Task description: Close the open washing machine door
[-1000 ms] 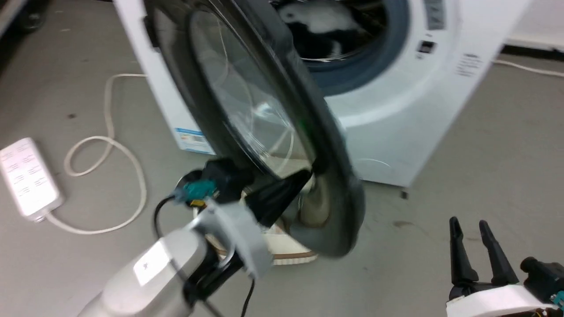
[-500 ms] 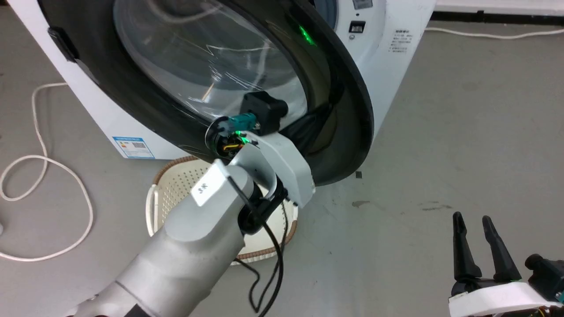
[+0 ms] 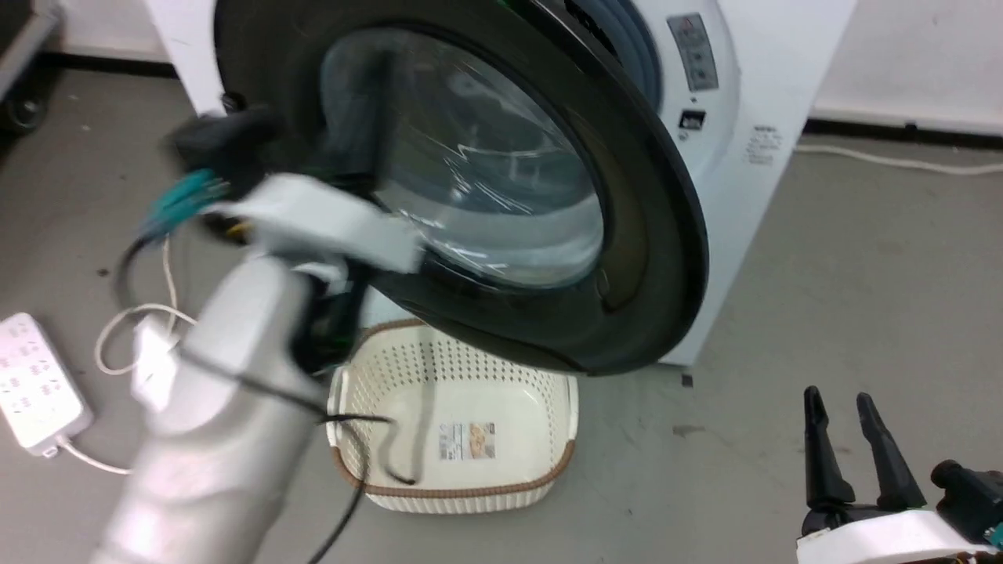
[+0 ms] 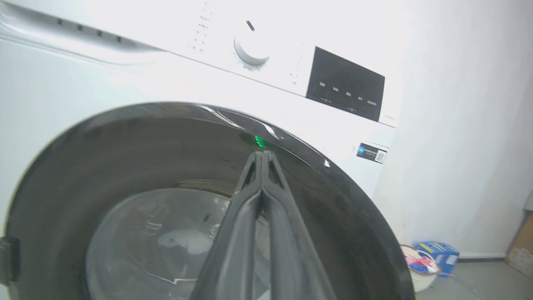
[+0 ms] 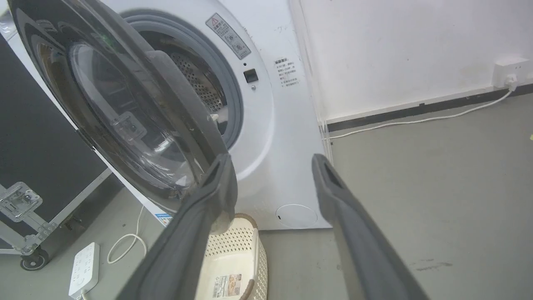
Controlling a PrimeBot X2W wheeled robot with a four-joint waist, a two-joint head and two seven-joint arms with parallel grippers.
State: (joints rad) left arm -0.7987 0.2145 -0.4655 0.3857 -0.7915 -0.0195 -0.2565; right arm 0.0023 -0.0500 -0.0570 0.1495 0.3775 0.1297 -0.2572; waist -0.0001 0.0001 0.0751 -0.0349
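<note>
The washing machine door is a big glossy black ring around a bulging clear glass bowl. It stands partly swung in and still ajar, with the grey seal and drum showing behind its right edge. My left gripper is blurred and lies across the door's outer face. In the left wrist view the left gripper is shut on nothing, its tips at the black ring of the door near the top; whether they touch I cannot tell. My right gripper hangs open at the lower right, apart from the door. The right gripper looks at the door.
A cream perforated basket sits on the floor right under the door. A white power strip and its looped cable lie at the left. A black flight case stands left of the white machine. Grey floor stretches to the right.
The head camera has shifted. The door has swung from wide open to nearly facing the machine. My left gripper moved from the door's lower rim up across its face. The right gripper stayed put.
</note>
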